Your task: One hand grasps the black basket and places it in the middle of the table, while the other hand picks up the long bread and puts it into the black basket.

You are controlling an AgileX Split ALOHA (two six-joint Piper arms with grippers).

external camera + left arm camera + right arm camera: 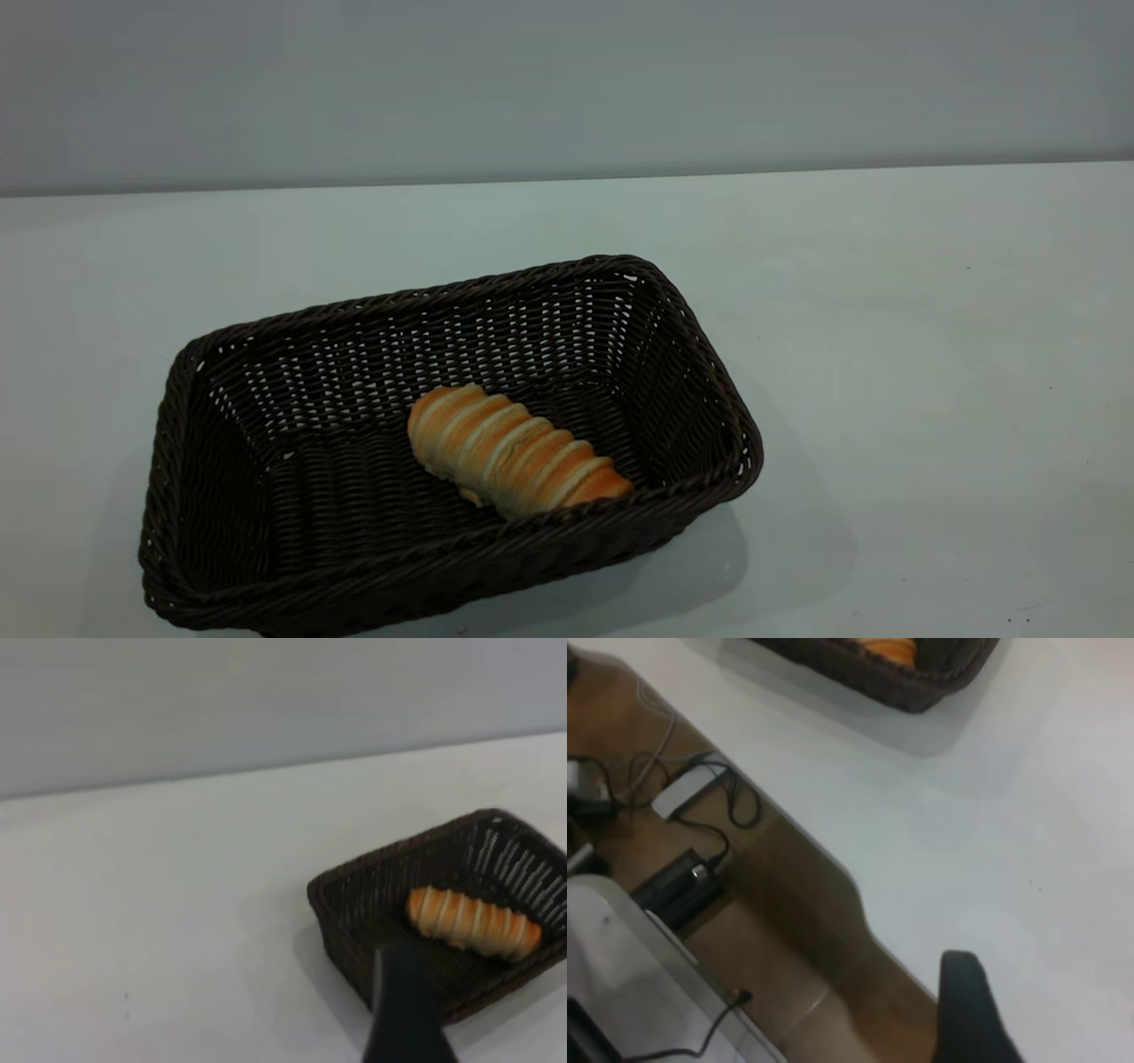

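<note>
The black basket (416, 297) stands on the white table (886, 354), left of the middle near the front. The long bread (514, 452) lies inside it on the bottom, toward its right front corner. No arm shows in the exterior view. In the left wrist view my left gripper (403, 1010) is a dark shape held back from the basket (341, 948), which holds the bread (474, 923). In the right wrist view my right gripper (966, 1010) hangs over the table's edge, far from the basket's corner (895, 678), where a bit of bread (890, 647) shows.
A grey wall runs behind the table. Past the table's edge in the right wrist view lies a brown floor with cables, a white adapter (682, 793) and a black box (678, 890). A few tiny dark specks dot the tabletop at the right.
</note>
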